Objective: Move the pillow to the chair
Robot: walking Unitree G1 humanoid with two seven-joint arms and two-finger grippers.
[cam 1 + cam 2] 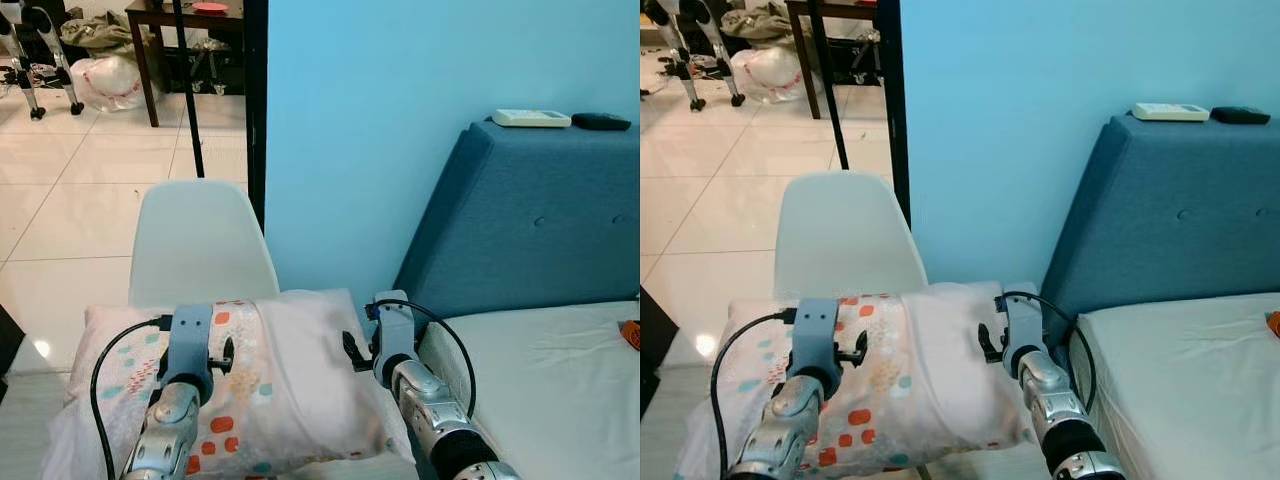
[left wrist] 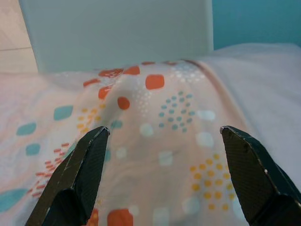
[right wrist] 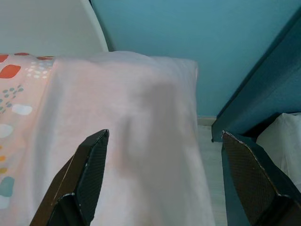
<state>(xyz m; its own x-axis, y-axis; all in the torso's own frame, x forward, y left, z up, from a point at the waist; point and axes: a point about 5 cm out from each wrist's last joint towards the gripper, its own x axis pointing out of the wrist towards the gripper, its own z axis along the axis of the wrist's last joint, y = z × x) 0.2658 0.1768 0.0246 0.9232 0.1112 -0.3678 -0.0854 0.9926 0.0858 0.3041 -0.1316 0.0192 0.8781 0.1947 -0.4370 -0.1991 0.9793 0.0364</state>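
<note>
Item: soft pale-pink pillow with orange and teal dotted print [image 1: 270, 385], lying across the seat of the white moulded plastic chair [image 1: 198, 240], beside the blue upholstered headboard [image 1: 530, 220].

Left gripper [image 2: 162, 174]: fingers spread wide above the printed half, gripping nothing.

Right gripper [image 3: 162, 176]: likewise spread, over the plain end.

Step judged: placement apparently made; next, withdraw both arms clear.
</note>
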